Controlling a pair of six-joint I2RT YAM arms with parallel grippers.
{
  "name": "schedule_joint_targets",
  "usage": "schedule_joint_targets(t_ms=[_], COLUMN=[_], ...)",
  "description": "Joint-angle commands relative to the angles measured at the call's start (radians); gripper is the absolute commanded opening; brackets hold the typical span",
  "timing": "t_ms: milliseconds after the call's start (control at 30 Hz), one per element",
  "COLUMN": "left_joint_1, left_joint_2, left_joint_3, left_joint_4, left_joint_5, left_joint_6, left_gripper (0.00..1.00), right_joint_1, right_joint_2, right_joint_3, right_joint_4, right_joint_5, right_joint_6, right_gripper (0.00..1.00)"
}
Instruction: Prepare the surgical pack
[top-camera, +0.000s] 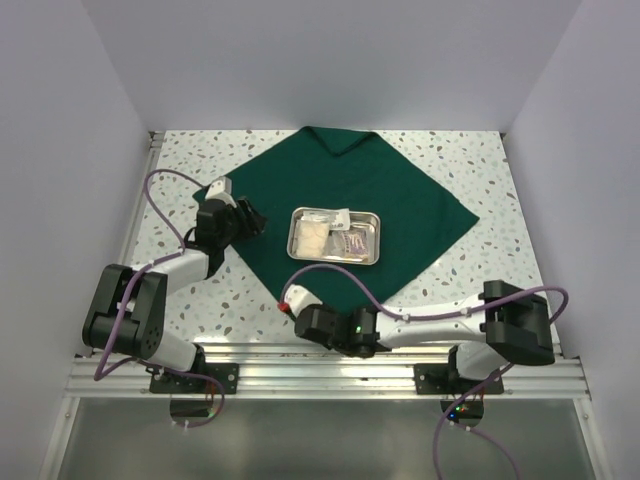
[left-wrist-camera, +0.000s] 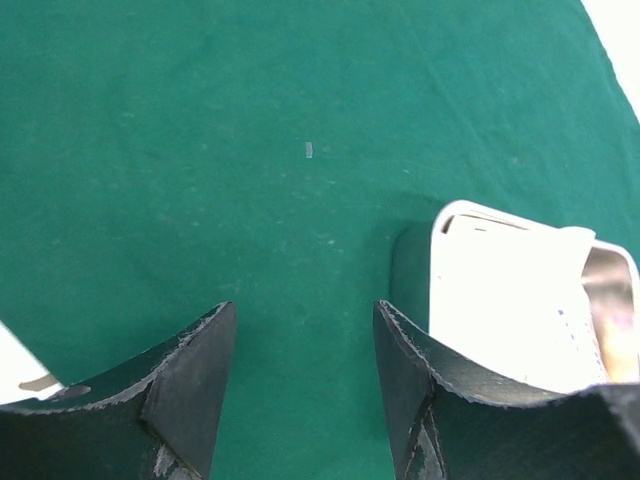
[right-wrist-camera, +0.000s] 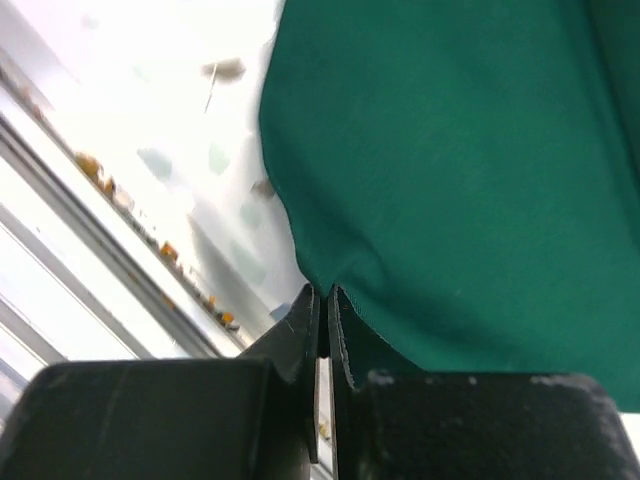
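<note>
Table: white table (top-camera: 480, 165) speckled grey and brown; it carries every item below.
Surgical pack: plain dark green matte fabric sheet (top-camera: 400, 200), spread flat over the middle of the table. It is turned as a diamond, with one corner toward each arm. The far corner is folded back onto the sheet. It is much larger than the tray.
Tray: small shiny rectangular steel tray (top-camera: 379, 238). It rests on the centre of the sheet, long side running left to right.
Tray contents: flat white packets (top-camera: 318, 235) lie inside the tray; one at its right end carries dark print.
Left fingers: the black left fingers (left-wrist-camera: 195, 370) stand moderately apart with nothing between them. They are over the sheet near its left corner, tips toward the tray. They do not touch the fabric.
Right fingers: the black right fingers (right-wrist-camera: 300, 330) are pressed together on the near corner of the sheet. The fabric rises in a fold to their tips.
</note>
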Motion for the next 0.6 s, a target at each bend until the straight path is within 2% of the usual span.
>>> schedule_joint_targets(t_ms=[0,200,433,567], left_joint_1=[-0.011,-0.022,-0.048,-0.086], left_joint_2=[-0.002,-0.009,0.08,0.142], left_joint_3=[-0.003,-0.073,-0.073,-0.046], left_joint_4=[0.093,0.3,0.51,0.613], left_joint_5=[0.076,0.261,0.523,0.617], left_joint_6=[0.045,0.032,-0.02,-0.048], left_gripper=[0.62,0.67,0.68,0.68], right_joint_1=[-0.097,-0.341,-0.516,-0.643], right_joint_2=[-0.06,-0.073,-0.026,0.008], right_joint_3=[0.074,0.12,0.255,0.316], right_joint_4=[-0.002,0.009,-0.028,-0.046], right_joint_5=[-0.109,-0.356,-0.479,-0.545], right_joint_6=[-0.062,-0.14,-0.205,-0.205], right_gripper=[0.0,0.0,0.0,0.0])
